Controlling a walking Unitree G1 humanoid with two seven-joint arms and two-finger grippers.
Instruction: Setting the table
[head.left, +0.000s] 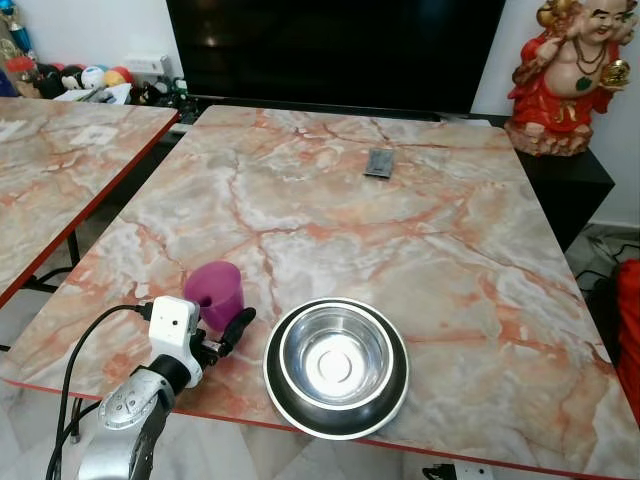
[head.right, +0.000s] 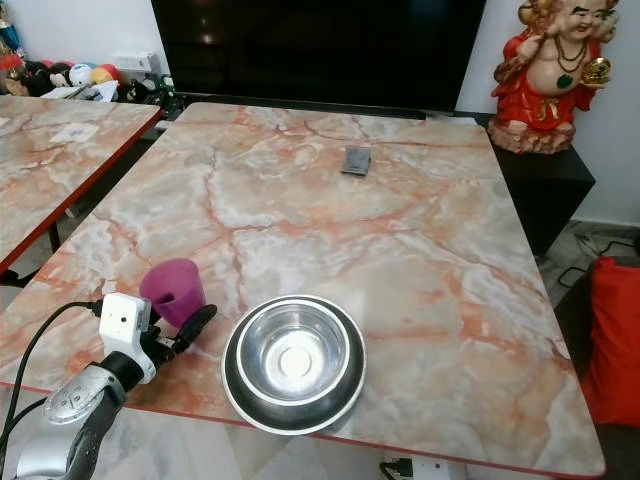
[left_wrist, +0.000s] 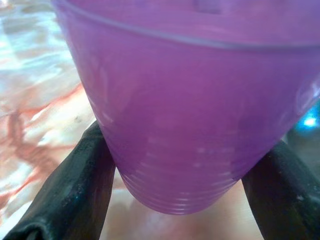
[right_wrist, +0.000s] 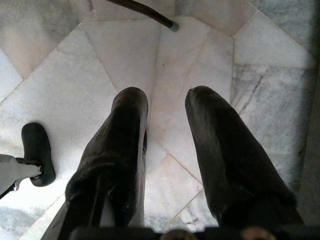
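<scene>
A second marble-patterned desk (head.left: 60, 170) is seen at far left, with small toys crowded beyond its far end. On the near left of the main desk (head.left: 400, 250), a purple cup (head.left: 215, 293) is held low around its base by the left gripper (head.left: 232, 330). In the left wrist view the jaws are seen clasped against either side of the cup's ribbed lower wall, with the cup tipped toward the arm. The low grip is judged to suit setting it down upright near the desk's front edge. Whether its base touches the marble cannot be told.

Just beside the cup, a steel bowl (head.left: 336, 366) with a black rim is placed close to the front edge, apparently as part of the same setting. Further back, a small dark remote (head.left: 379, 162) is left lying flat before a black television screen (head.left: 340, 50). At far right, a red-robed figurine (head.left: 565, 75) is stood on a dark cabinet (head.left: 570, 180).

The right gripper (right_wrist: 165, 145) is hung idle above the tiled floor (right_wrist: 60, 65), its jaws parted and gripping nothing.
</scene>
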